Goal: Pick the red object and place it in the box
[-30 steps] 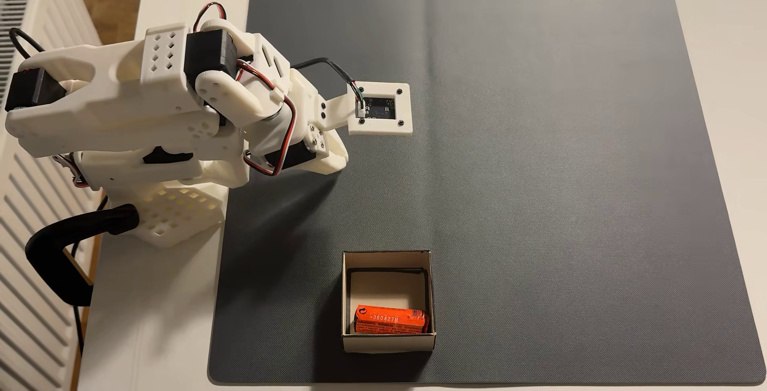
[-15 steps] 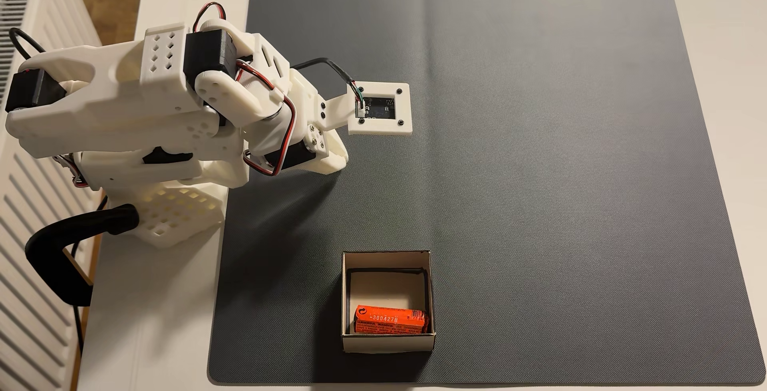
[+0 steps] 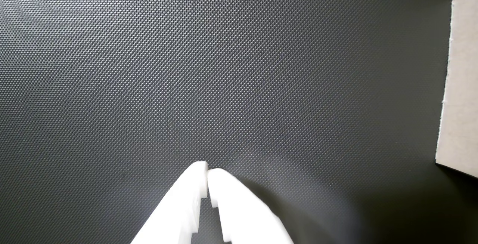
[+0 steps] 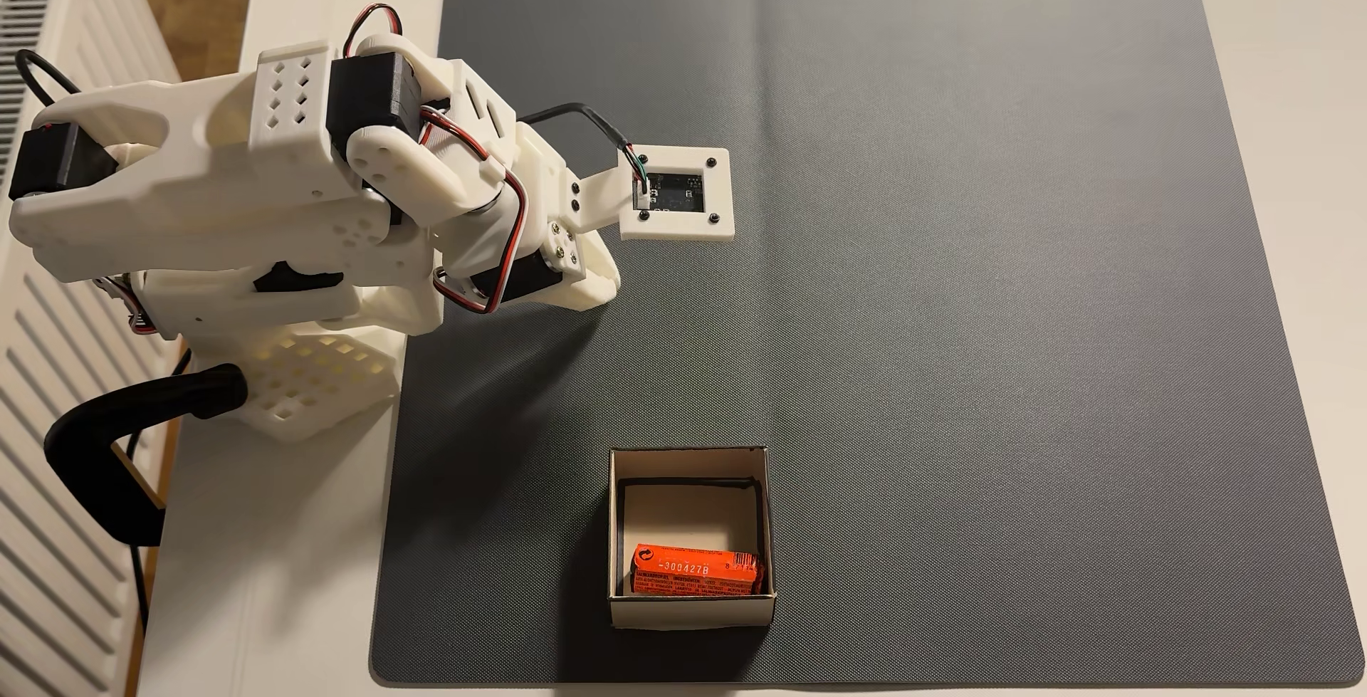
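Observation:
In the fixed view the red object [image 4: 695,571], an orange-red wrapped roll with dark print, lies inside the box [image 4: 692,612] against its near wall. The small cardboard box stands on the mat near the front edge. The white arm [image 4: 296,172] is folded back at the left, well away from the box. In the wrist view my gripper [image 3: 207,171] hovers over bare mat, its white fingers pressed together with nothing between them. One beige outer wall of the box [image 3: 459,87] shows at the right edge of that view.
A dark grey textured mat [image 4: 962,298] covers most of the white table [image 4: 296,556]. The wrist camera mount [image 4: 674,193] juts out over the mat. A black clamp [image 4: 111,445] holds the arm's base at the left edge, beside a white radiator [image 4: 44,372].

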